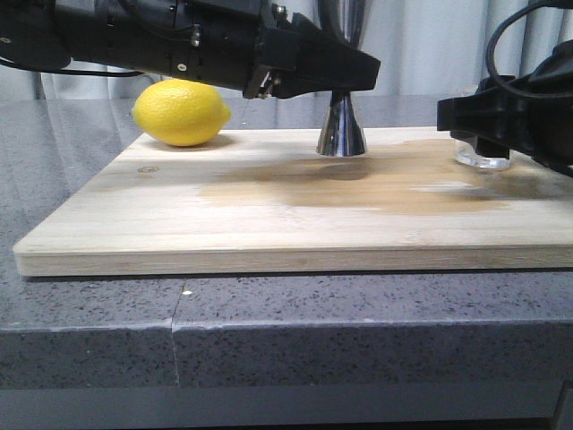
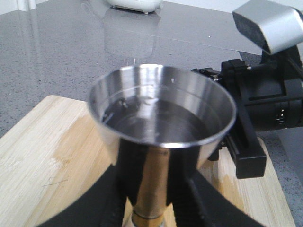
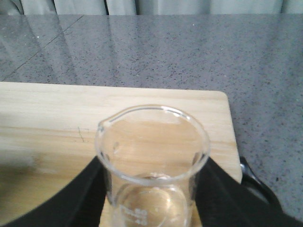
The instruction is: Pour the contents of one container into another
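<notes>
The beaker (image 3: 152, 165) looks empty, standing near the board's (image 1: 269, 224) right edge between my right pincer's (image 1: 483, 134) fingers, while the jigger (image 2: 161, 127), pinched at its waist by my left pincer (image 1: 345, 82) mid-board, holds liquid, so I judge the pour done.

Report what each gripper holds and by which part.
The left gripper grips the steel jigger around its gold-banded waist. The right gripper has its fingers on either side of the glass beaker, at its lower body.

Lemon (image 1: 181, 112) left of jigger (image 1: 341, 130)
</notes>
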Available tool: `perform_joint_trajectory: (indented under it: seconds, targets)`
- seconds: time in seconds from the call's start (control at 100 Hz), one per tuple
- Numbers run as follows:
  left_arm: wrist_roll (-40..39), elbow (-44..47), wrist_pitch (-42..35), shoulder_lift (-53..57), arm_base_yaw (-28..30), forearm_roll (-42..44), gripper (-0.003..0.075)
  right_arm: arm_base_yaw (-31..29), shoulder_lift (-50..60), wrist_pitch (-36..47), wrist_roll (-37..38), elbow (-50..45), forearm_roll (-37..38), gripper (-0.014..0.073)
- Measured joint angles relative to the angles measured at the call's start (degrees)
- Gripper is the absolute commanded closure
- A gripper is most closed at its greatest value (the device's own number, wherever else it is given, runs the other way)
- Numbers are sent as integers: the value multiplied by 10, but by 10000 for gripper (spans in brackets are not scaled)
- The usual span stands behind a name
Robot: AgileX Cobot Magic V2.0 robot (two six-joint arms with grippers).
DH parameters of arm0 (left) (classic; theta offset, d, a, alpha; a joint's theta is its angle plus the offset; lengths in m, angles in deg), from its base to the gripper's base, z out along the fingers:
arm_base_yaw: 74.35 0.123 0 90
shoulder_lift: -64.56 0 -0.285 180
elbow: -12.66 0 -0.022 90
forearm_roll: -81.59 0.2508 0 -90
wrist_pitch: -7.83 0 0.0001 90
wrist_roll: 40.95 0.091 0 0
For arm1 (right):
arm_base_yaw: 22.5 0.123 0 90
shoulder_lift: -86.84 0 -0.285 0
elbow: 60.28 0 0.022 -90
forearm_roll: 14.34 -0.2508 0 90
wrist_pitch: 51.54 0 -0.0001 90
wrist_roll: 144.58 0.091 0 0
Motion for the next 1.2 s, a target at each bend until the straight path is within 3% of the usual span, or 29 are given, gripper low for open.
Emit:
perform_joint_trajectory:
  seconds: [0.12, 0.31, 0.39, 0.73, 1.2]
  targets:
    - [0, 0, 0, 0, 0, 0, 535, 0, -4, 5, 0, 0, 4, 283]
    - [0, 0, 0, 0, 0, 0, 535, 0, -5, 4, 1, 0, 5, 51]
    - [0, 0, 0, 0, 0, 0, 535, 0, -5, 3, 1, 0, 5, 1]
    - [50, 0, -5, 0, 0, 0, 535, 0, 32, 3, -5, 0, 5, 0]
    - [56, 0, -22, 0, 11, 0, 535, 0, 133, 1, -40, 0, 5, 0]
